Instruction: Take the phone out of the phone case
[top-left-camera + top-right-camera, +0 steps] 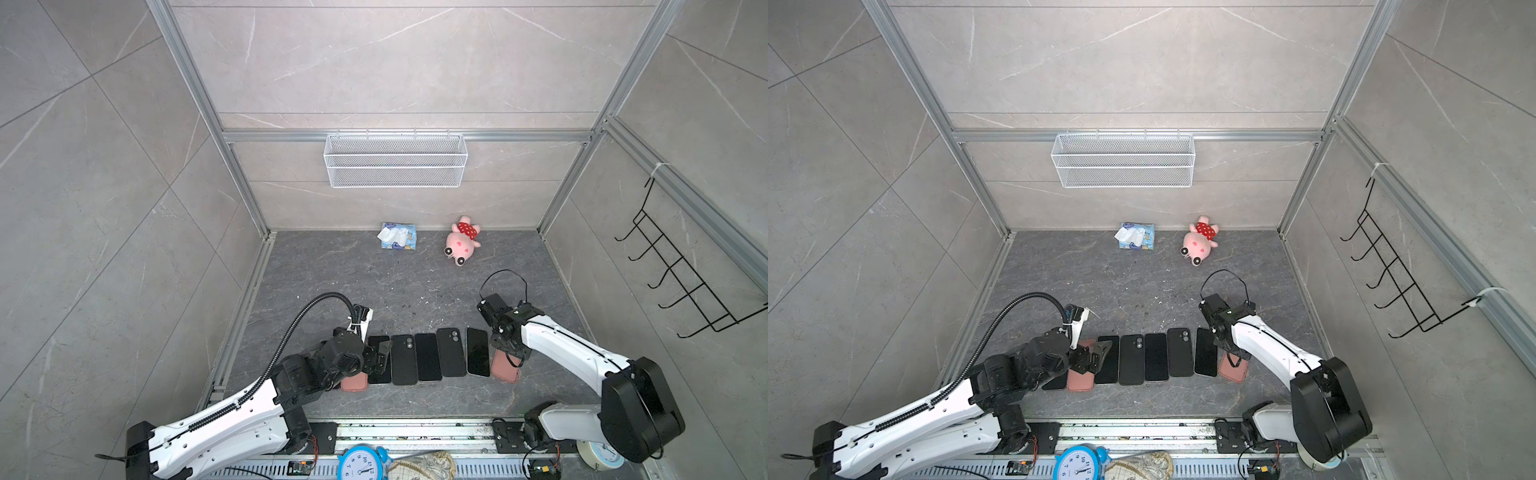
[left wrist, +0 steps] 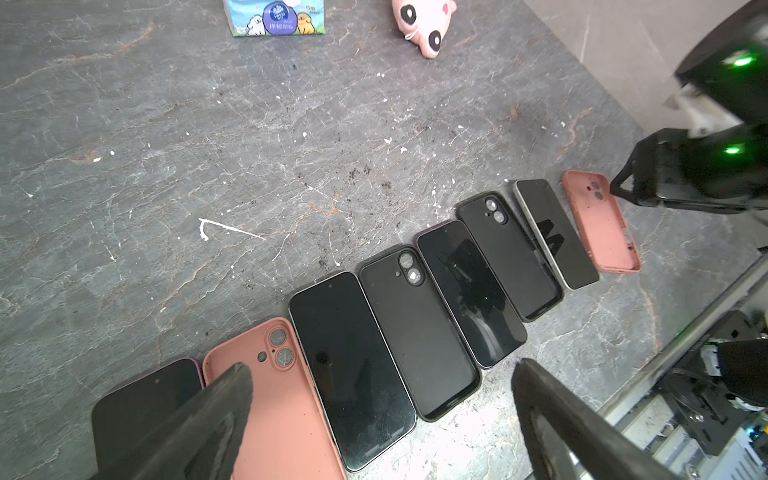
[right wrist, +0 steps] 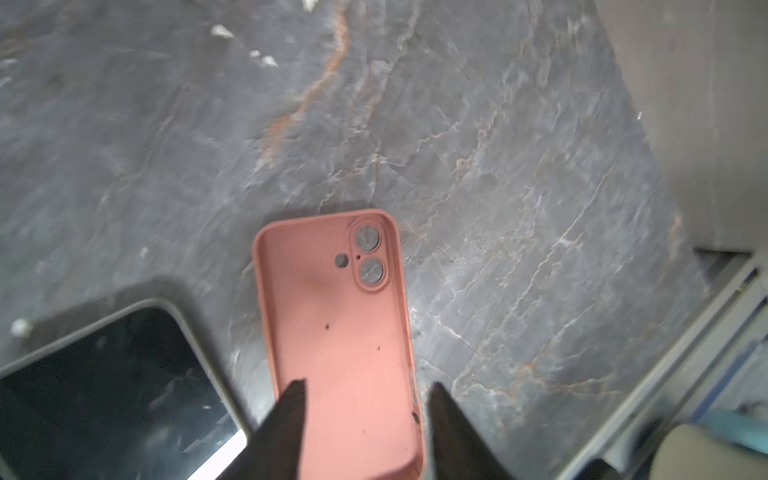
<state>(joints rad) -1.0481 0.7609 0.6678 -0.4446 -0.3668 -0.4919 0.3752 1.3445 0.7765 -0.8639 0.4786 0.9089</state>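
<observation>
The left gripper [image 2: 380,368] hangs with its fingers spread wide over the left end of a row of phones and cases on the table [image 1: 374,286]. The likely target, a dark phone [image 2: 141,403] with a purplish rim, lies at the lower left of the left wrist view, just outside one finger. Whether that rim is a case cannot be told. Its long axis runs bottom to top in both top views, and the left arm is nearer. An empty pink case [image 2: 282,415] lies just beside it and crowds a side grip. The right gripper [image 3: 365,386], fingers apart and holding nothing, hovers over a second pink case [image 3: 340,311] at the row's right end, well apart.
</observation>
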